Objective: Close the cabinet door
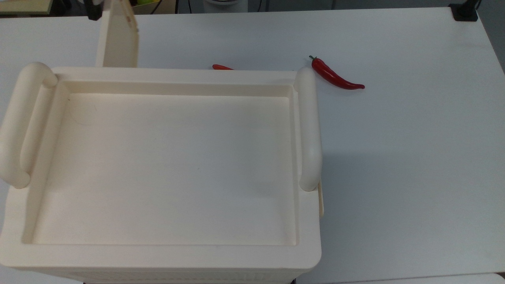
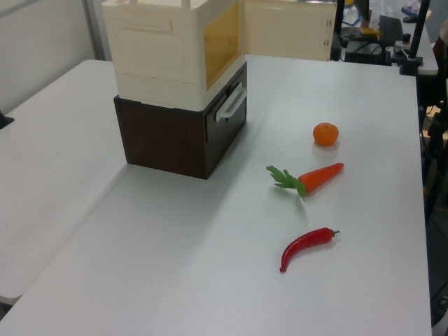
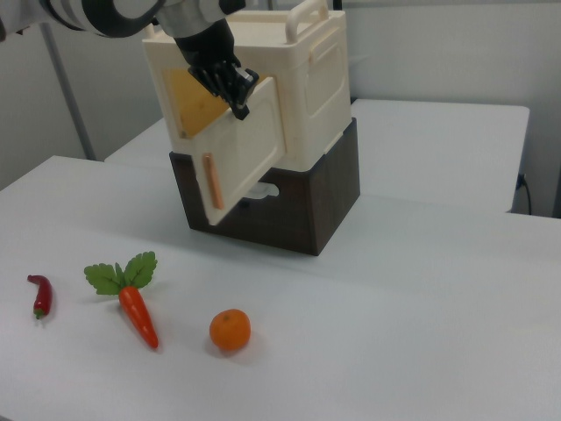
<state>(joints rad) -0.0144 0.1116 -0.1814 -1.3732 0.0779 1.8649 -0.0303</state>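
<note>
The cabinet [image 3: 302,83] is a cream box with a recessed top [image 1: 173,169], standing on a dark brown drawer unit [image 3: 294,206]. Its cabinet door [image 3: 250,149] hangs partly open from the front and carries a small orange strip. In the top view the cabinet door [image 1: 118,37] sticks out past the cabinet's far edge, at the top view's upper left. In the left view the cabinet door [image 2: 285,29] stands out beside the amber opening. My black gripper [image 3: 232,83] rests against the door's upper outer edge. The gripper [image 1: 94,11] is just left of the door in the top view.
On the white table [image 2: 210,280] lie a red chili [image 2: 306,247], a carrot with green leaves [image 2: 311,178] and an orange [image 2: 325,134], all in front of the cabinet. The drawer below has a pale handle [image 2: 231,105].
</note>
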